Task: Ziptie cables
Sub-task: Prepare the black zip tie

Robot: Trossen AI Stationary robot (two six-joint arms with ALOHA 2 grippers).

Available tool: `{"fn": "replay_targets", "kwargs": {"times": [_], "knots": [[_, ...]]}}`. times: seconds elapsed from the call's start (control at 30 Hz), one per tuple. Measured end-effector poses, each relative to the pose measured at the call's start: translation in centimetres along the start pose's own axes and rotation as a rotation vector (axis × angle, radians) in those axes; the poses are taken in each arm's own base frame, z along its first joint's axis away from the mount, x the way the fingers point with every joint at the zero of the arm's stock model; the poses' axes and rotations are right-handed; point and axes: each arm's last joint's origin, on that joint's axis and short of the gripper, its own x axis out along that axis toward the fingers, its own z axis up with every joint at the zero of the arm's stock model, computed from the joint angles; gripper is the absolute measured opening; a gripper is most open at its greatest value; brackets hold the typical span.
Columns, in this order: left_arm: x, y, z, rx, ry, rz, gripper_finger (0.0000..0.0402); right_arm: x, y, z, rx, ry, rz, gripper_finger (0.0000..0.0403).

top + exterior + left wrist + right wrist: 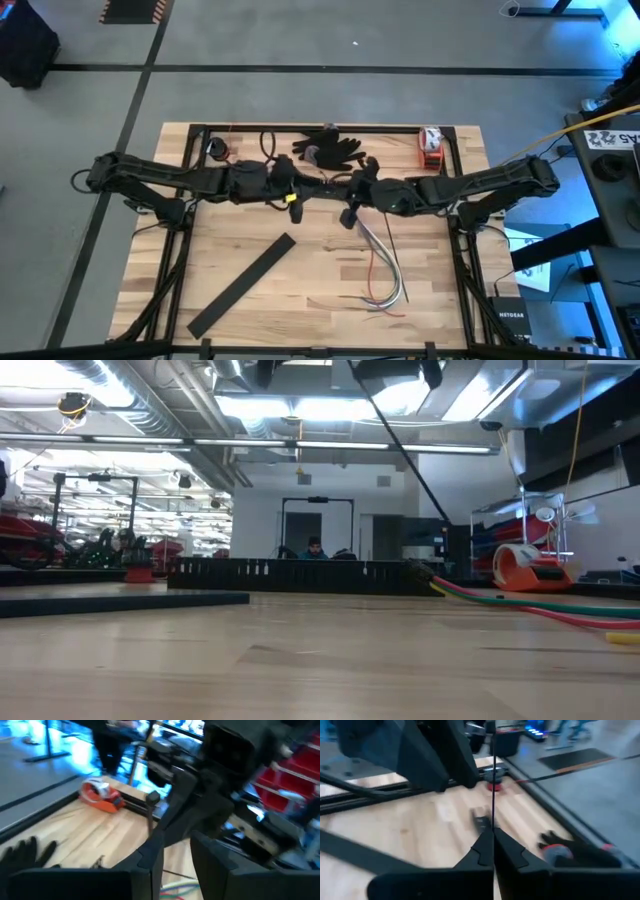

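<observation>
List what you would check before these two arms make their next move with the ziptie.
1. Ziptie gripped: ok. The right gripper has its jaws shut on the ziptie.
2. Second arm free to help: ok. The left gripper faces the ziptie with its jaws apart and holds nothing.
3. Cables bundled: not ok. The cables lie loose on the table, with no ziptie round them.
4. Ziptie tail threaded through its head: cannot tell.
5. Clutter away from the cables: ok. The black gloves lie at the far edge.
</observation>
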Motion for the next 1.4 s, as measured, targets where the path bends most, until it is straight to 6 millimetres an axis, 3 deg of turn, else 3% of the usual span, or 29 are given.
{"fn": "replay_targets", "kwargs": {"times": [0.23, 0.7, 0.93, 1.23, 1.4], "knots": [[0.3, 0.8, 0.8, -0.04, -0.087, 0.077, 0.0088, 0.0, -0.4, 0.1, -0.033, -0.036, -0.152, 0.0], [3.1, 2.5, 1.1, -0.09, -0.225, 0.122, 0.0088, 1.0, -0.3, -0.3, -0.057, -0.028, -0.209, 0.0], [3.8, 3.1, 0.7, -0.084, -0.21, 0.149, 0.0086, 1.7, -0.4, -0.7, -0.062, -0.011, -0.205, 0.0], [3.9, 3.3, 0.7, -0.054, -0.209, 0.166, 0.0013, 1.7, -0.5, -0.4, -0.04, -0.034, -0.212, 0.0], [3.9, 3.3, 0.7, -0.04, -0.21, 0.17, 0.0007, 1.7, -0.4, -0.2, -0.024, -0.056, -0.209, 0.0]]}}
